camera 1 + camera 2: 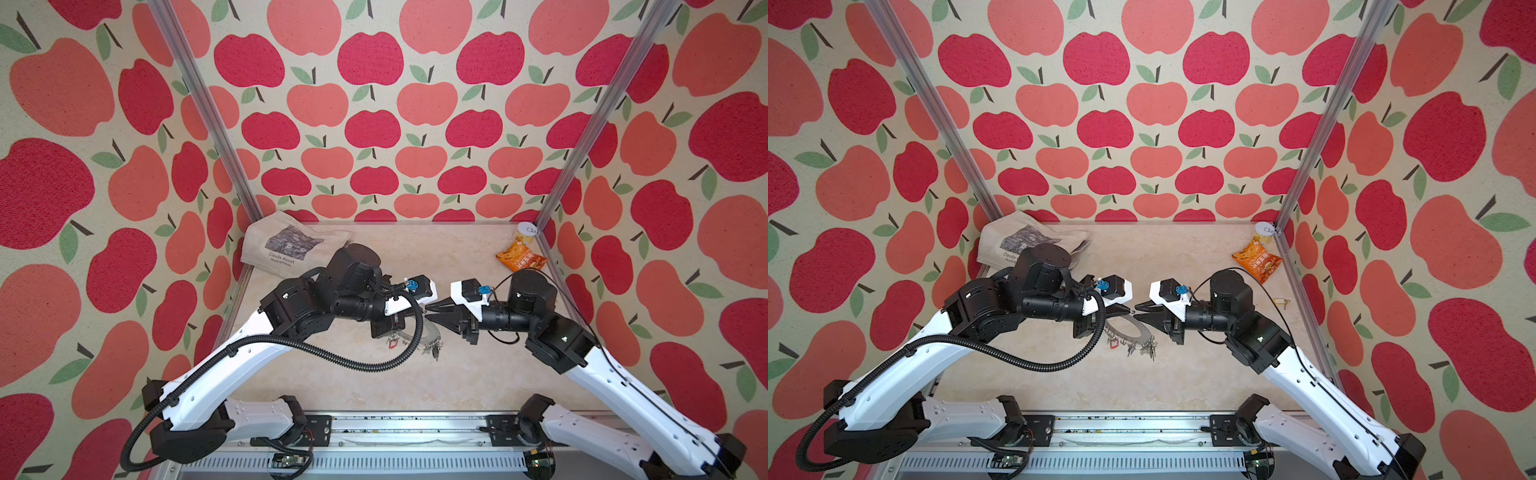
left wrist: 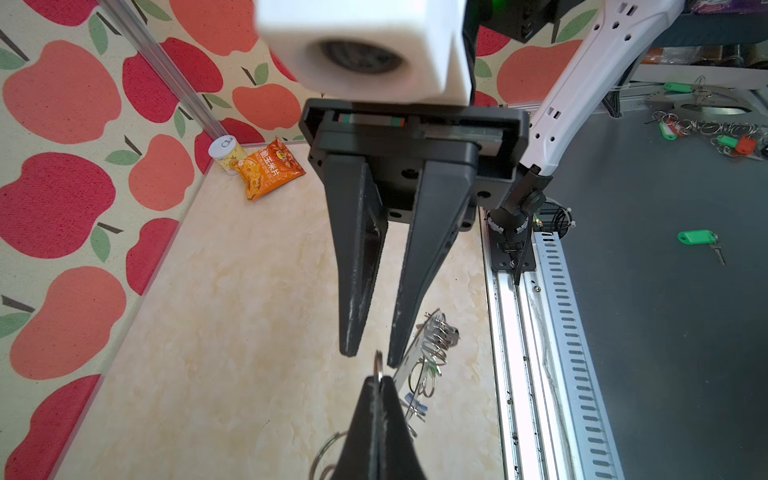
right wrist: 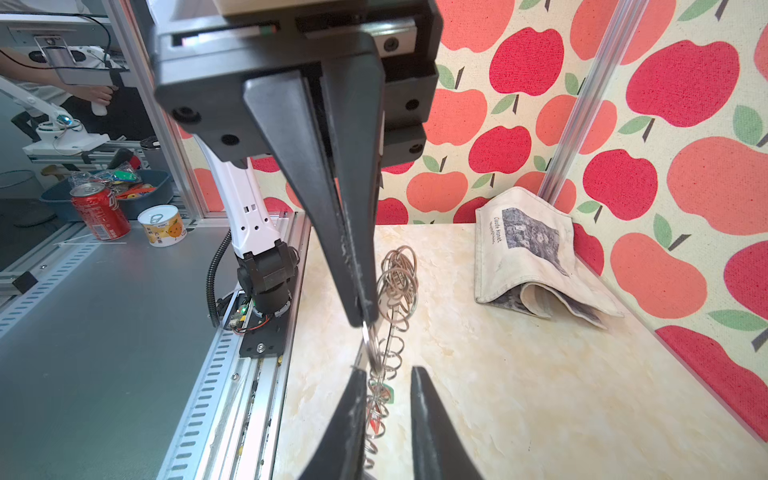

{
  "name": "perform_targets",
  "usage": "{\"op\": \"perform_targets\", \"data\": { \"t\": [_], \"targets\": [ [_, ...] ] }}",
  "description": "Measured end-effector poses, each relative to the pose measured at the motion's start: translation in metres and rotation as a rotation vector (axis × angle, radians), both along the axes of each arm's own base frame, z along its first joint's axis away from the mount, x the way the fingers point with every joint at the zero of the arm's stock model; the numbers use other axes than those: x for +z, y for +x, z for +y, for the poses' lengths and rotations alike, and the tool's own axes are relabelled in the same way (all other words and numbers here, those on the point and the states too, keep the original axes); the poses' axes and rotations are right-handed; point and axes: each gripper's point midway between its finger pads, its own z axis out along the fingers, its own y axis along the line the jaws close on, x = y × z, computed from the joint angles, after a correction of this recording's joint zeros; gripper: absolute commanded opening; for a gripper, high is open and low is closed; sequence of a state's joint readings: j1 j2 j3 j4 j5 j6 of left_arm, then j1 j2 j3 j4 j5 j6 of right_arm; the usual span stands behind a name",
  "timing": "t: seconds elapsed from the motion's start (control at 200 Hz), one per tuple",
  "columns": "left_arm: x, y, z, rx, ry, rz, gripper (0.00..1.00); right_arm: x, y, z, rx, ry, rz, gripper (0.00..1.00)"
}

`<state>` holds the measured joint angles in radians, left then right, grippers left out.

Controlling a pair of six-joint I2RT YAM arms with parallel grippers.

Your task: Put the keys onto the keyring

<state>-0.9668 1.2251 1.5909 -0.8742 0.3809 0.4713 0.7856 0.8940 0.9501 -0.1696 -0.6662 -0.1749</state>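
Note:
The keyring (image 1: pixel 1130 329), a flat grey plate with wire loops around its rim, hangs tilted over the table middle between both arms; it is also seen edge-on (image 2: pixel 409 365). Several keys with coloured tags (image 1: pixel 1113 343) dangle from its lower loops. My left gripper (image 2: pixel 379 380) is shut on one small wire loop (image 2: pixel 378 362) at the rim. My right gripper (image 3: pixel 386 372) faces it tip to tip (image 1: pixel 1136 312), open with a narrow gap. That held loop (image 3: pixel 371 347) lies just beside one right fingertip (image 3: pixel 356 376). A loose yellow-tagged key (image 1: pixel 1283 301) lies near the right wall.
A folded cloth bag (image 1: pixel 286 245) lies at the back left corner. An orange snack packet (image 1: pixel 519 257) and a small can (image 1: pixel 527 232) sit at the back right. Aluminium posts stand at both back corners. A green-tagged key (image 2: pixel 698 237) lies on the dark surface beyond the front rail.

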Motion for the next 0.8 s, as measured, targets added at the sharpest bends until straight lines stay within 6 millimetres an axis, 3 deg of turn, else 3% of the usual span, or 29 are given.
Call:
{"op": "perform_targets", "data": {
  "t": [0.455, 0.56, 0.64, 0.8],
  "targets": [
    [-0.0016, -0.0007, 0.0010, -0.001, 0.007, 0.003, 0.00, 0.0077, -0.0042, 0.0041, 0.034, 0.033, 0.001, 0.20],
    [-0.0017, -0.0008, 0.0011, -0.001, 0.008, 0.003, 0.00, 0.0066, -0.0040, 0.0055, 0.038, 0.031, 0.007, 0.13],
    [-0.0016, -0.0005, 0.0011, 0.000, 0.008, 0.002, 0.00, 0.0080, -0.0055, 0.0065, 0.046, 0.036, 0.004, 0.00],
    [-0.0002, 0.0007, 0.0015, 0.006, 0.004, -0.003, 0.00, 0.0078, -0.0070, 0.0066, 0.051, 0.047, 0.007, 0.00]
  ]
}}
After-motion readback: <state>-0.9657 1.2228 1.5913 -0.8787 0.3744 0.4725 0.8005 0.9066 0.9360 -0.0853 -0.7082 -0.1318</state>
